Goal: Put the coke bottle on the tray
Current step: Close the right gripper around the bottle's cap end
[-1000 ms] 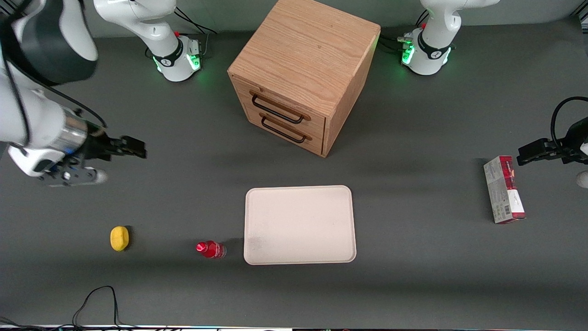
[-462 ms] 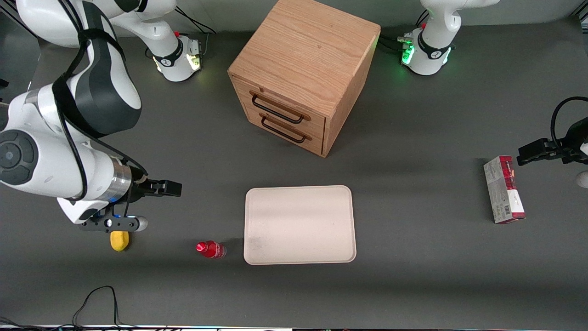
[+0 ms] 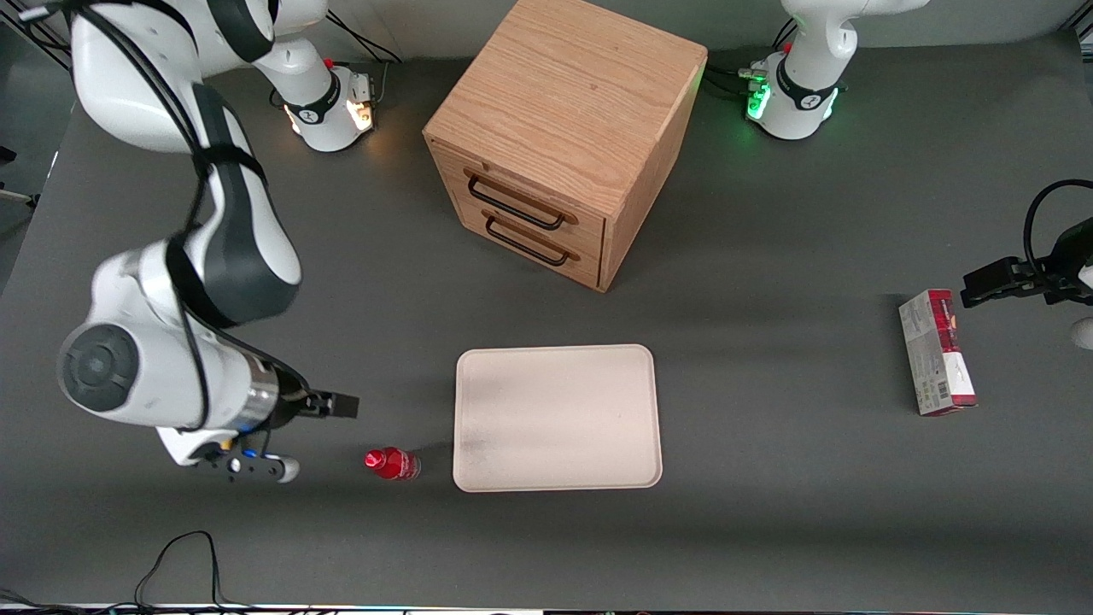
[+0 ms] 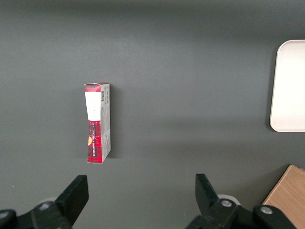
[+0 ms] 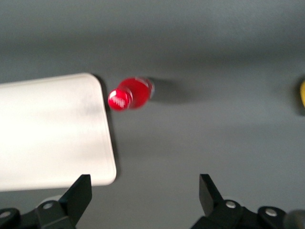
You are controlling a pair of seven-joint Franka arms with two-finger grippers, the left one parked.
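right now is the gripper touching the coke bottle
Apart. In the right wrist view the open gripper shows bare table between its fingers and the coke bottle; the front view also shows a gap beside the bottle.

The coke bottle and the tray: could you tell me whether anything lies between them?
No. In the right wrist view, only bare dark table separates the coke bottle from the tray. The open gripper hangs above, holding nothing.

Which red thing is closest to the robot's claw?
The coke bottle, standing beside the tray near the open gripper; the red carton lies toward the parked arm's end.
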